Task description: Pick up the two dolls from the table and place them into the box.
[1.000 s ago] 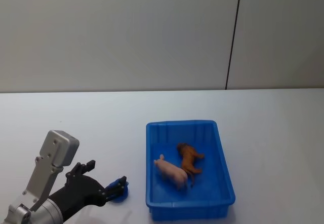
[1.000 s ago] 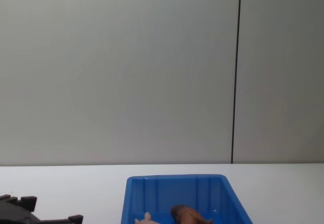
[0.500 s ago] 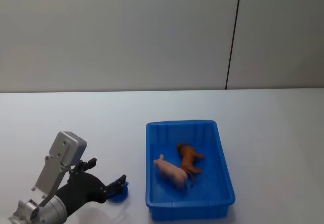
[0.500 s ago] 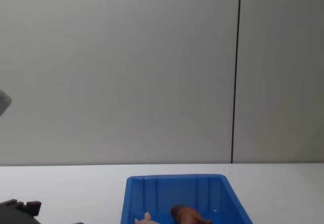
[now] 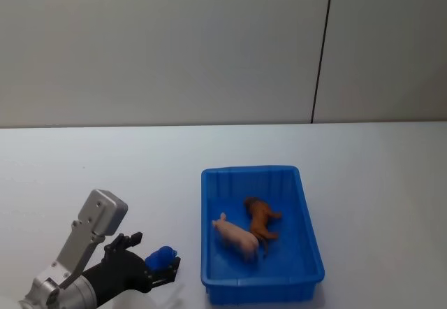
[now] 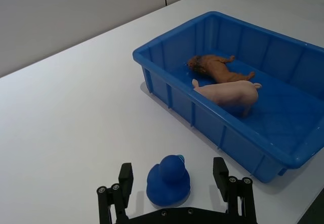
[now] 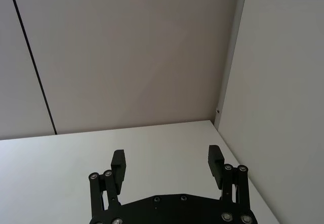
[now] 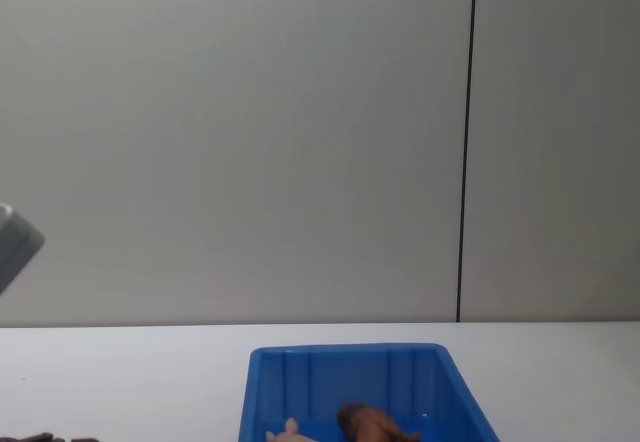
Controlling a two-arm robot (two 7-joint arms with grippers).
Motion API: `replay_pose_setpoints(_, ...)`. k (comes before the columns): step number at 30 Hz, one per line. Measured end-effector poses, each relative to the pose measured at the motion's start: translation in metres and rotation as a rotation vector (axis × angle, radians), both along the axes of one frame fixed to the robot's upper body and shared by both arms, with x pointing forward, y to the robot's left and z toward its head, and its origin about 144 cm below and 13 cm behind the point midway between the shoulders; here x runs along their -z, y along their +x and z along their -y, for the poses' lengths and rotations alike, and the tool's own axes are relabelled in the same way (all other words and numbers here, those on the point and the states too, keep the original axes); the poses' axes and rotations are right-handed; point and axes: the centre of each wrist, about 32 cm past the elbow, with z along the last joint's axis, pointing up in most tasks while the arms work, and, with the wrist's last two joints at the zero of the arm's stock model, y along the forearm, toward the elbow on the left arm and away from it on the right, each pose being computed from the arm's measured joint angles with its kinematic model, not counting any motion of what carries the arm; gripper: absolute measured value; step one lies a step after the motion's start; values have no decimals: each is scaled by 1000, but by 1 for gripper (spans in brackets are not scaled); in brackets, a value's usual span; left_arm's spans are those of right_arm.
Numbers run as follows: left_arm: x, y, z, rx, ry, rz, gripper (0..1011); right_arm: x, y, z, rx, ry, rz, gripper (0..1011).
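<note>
Left pincer (image 6: 174, 177) is hovering low over the table (image 5: 105, 169), fingers spread wide and gripping nothing — a small blue duck toy (image 6: 168, 181) is sitting on the tabletop between them, touching neither finger as far as I can tell. In the head view my left pincer (image 5: 155, 263) is sitting just beside the near left corner of the box (image 5: 207, 253), outside it. Right pincer (image 7: 167, 164) is also hanging released and empty, parked off to the side and facing a bare wall. Both dolls are already lying inside the box: the pink pig (image 5: 237, 238) and the reddish-brown lion (image 5: 260, 220), side by side on the blue floor, close enough that they may be touching at the hindquarters. Pig's long axis is running diagonally, snout pointing toward the box's left wall and slightly away from me, rump toward the near right. Lion appears to be lying on its side, long axis running near to far along the box, head at the far end, legs sticking out toward the right wall. From the left wrist camera, the pig (image 6: 226, 93) is standing or leaning nearer the wall facing my pincer, the lion (image 6: 218, 68) behind it. Judging by this, the placing is not done — the duck is next, so I am reading the open fingers as lining up a grasp rather than idle.
</note>
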Motion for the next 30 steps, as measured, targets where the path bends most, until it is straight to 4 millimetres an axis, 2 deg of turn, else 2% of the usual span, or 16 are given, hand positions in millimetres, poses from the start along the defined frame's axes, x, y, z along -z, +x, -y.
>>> replay_pose_setpoints(30,20,32,1,54,-25,-70,1001,0,0,0,2,0,0,1001)
